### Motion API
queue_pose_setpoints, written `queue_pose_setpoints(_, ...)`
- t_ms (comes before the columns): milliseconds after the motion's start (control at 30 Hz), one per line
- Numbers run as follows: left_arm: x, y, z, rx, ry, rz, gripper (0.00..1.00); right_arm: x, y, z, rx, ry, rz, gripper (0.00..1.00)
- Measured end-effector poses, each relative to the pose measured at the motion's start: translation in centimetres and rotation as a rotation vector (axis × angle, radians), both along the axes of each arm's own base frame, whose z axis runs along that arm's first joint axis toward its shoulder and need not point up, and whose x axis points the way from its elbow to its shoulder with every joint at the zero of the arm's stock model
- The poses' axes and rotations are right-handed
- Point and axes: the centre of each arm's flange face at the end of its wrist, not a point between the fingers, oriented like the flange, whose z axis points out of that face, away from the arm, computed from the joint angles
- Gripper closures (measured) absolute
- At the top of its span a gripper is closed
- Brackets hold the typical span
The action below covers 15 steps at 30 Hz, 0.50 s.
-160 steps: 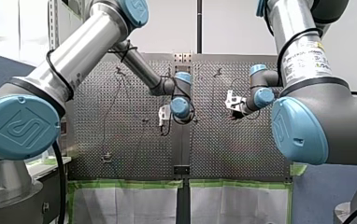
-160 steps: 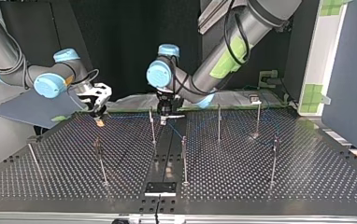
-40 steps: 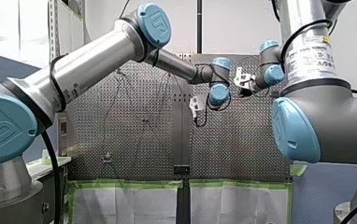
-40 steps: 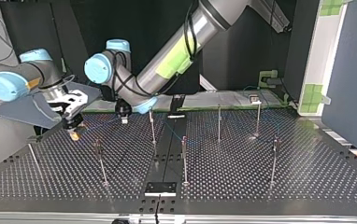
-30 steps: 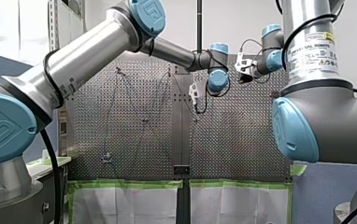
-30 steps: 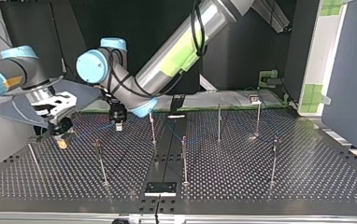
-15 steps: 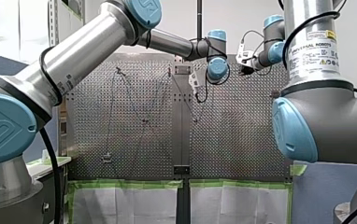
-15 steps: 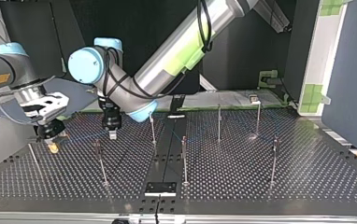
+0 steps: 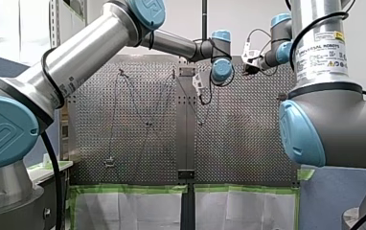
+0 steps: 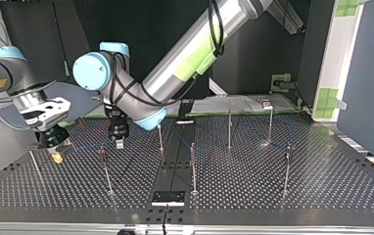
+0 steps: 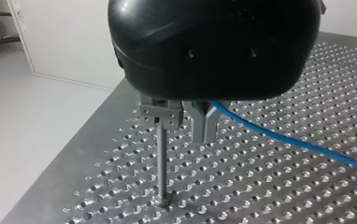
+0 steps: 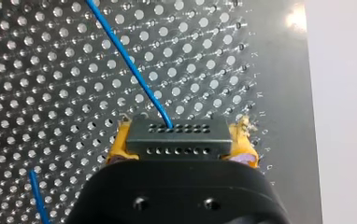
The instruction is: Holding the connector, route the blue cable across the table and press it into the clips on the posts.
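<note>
In the right wrist view my right gripper [image 12: 179, 142] is shut on the black connector [image 12: 176, 136], yellow pads [image 12: 120, 142] on both sides. The blue cable [image 12: 125, 56] leaves the connector and runs away over the perforated table. In the left wrist view my left gripper [image 11: 183, 133] has its metal fingers [image 11: 203, 126] shut on the blue cable [image 11: 284, 142], which trails off to one side. A thin post [image 11: 161, 163] stands just ahead of these fingers. In the top view my right gripper [image 10: 54, 147] hangs low at the left, my left gripper [image 10: 119, 142] beside a post [image 10: 105, 169], with the cable [image 10: 87, 145] stretched between them.
Several thin posts stand across the table, among them one [image 10: 159, 133] in front of my left gripper, one [image 10: 193, 166] in the middle and one [image 10: 287, 166] at the right. A short post [image 10: 35, 166] stands near the table's left edge. A black plate [image 10: 168, 197] lies at the front edge.
Over the last second both grippers carried the cable towards the top view's left and nearer its front. In the last half second they barely shifted.
</note>
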Motion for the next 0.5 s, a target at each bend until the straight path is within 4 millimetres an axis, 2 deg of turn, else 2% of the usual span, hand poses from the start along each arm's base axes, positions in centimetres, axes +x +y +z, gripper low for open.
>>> queue_pose_setpoints(500,2.6,0.7,1.5,-0.047,-0.077,0.003,1.00,-0.3,-1.1,0.4,-0.019,-0.054,0.036,1.00)
